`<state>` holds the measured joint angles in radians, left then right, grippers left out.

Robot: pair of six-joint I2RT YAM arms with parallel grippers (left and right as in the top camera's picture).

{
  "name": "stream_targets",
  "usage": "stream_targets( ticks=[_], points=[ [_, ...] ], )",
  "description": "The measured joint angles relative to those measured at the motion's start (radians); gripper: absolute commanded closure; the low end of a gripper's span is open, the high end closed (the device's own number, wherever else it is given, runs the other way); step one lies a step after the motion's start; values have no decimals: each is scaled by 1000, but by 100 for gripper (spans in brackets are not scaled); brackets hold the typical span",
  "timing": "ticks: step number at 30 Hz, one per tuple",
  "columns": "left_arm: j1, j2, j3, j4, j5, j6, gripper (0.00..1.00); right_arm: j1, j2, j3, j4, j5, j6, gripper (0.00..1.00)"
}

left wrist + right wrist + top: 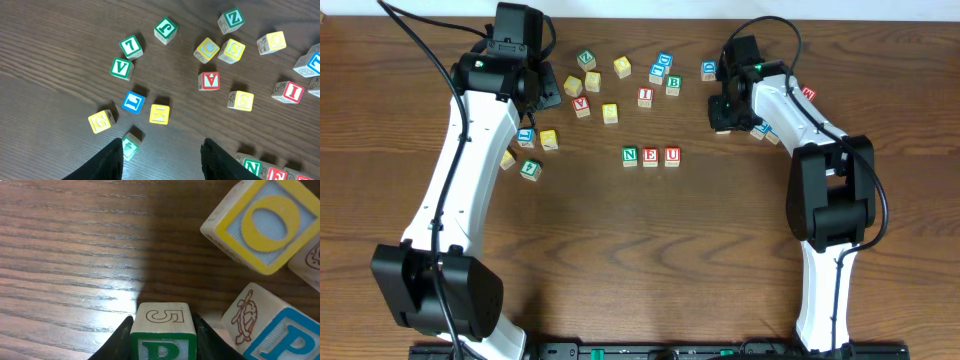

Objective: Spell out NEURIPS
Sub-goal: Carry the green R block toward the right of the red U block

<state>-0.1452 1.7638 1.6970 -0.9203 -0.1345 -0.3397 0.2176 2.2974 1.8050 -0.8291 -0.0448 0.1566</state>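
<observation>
Closest of all, in the right wrist view, is a small pale wooden cube with a green-bordered letter face (162,330) and an outlined 5 on its upper side. The letter is cut off at the frame edge, so it could be P or R; I can't tell which. The right gripper (162,320) has its dark fingers pressed against the cube's two opposite sides, clamped on it.

I'd judge a block like this to be light and quite rigid, with smooth painted faces. Flat, parallel sides gripped squarely at mid-height are the right hold, or it may twist. A blue-lettered wooden block with a turtle drawing (270,325) sits just beside one finger, and a block with a yellow O (260,225) lies near, so it is crowded.

From overhead, this all sits toward the back of the brown wooden table (650,260), well apart from the row of N, E and U blocks (651,156).

The left gripper (162,165) hangs over scattered blocks, fingers wide apart, holding nothing.
</observation>
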Motion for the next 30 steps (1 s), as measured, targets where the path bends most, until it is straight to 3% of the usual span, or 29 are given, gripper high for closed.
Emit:
stream_targets(
  ticks=[7, 30],
  points=[
    [0, 0, 0, 0, 0, 0, 51, 4, 0, 15, -73, -2, 8, 85],
    [0, 0, 0, 0, 0, 0, 51, 124, -12, 18, -193, -63, 39, 84]
  ],
)
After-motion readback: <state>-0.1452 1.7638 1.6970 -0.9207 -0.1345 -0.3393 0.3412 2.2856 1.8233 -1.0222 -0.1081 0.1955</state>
